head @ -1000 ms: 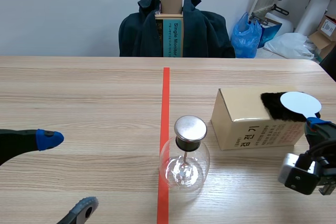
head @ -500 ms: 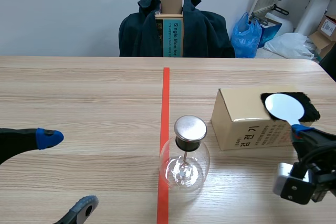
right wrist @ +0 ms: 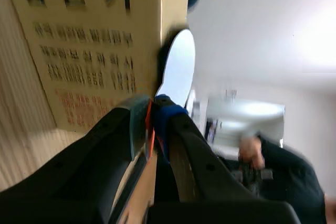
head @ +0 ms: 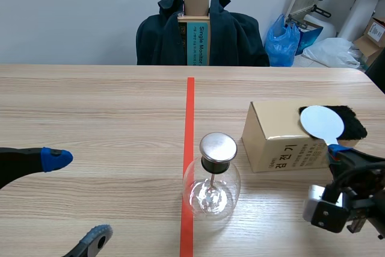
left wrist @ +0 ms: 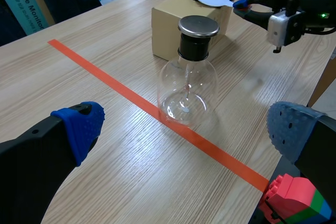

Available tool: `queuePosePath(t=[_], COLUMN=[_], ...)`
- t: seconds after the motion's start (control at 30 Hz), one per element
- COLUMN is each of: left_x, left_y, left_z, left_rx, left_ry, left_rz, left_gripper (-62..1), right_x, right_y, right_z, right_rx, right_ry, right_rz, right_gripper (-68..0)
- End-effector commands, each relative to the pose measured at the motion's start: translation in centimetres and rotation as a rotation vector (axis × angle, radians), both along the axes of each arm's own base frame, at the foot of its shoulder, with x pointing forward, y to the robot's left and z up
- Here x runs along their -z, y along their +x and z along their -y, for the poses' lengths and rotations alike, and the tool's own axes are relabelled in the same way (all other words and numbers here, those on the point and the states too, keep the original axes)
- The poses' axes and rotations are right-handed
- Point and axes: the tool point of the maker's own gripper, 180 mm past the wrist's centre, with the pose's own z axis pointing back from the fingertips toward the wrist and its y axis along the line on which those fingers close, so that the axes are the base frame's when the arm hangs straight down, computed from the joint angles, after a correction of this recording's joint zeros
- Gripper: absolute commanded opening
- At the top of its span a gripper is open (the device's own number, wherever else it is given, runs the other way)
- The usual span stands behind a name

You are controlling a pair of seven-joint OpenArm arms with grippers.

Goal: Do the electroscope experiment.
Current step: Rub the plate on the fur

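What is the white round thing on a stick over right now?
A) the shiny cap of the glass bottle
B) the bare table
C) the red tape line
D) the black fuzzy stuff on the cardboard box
D: the white disc, its handle held in the jaws of the right gripper, sits over the black fur on top of the cardboard box, well apart from the glass flask.
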Motion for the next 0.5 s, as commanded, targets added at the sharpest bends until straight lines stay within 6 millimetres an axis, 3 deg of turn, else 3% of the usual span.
queuePosePath(t=[0.0,0.13,0.17,0.3,0.47], left_x=[-0.6,-0.6,-0.6,-0.5,-0.5], left_y=[0.2,0.2,0.2,0.2,0.1], left_z=[0.2,0.2,0.2,0.2,0.2], left_rx=[-0.007,-0.007,-0.007,-0.007,-0.005], left_ry=[-0.029,-0.029,-0.029,-0.028,-0.025], left_rz=[0.012,0.012,0.012,0.012,0.012], left_gripper=[1.4,1.4,1.4,1.4,1.4], right_x=[-1.2,-1.0,-1.0,-1.1,-0.5], right_y=[0.6,0.0,0.0,0.4,-0.2], right_z=[1.7,-1.1,-1.2,1.8,-1.1], right_rx=[0.036,-0.122,-0.120,0.024,-0.118], right_ry=[-0.027,0.004,0.007,-0.025,0.017], right_rz=[0.032,0.015,0.017,0.019,-0.018], right_gripper=[-66.7,-66.7,-66.7,-66.7,-66.7])
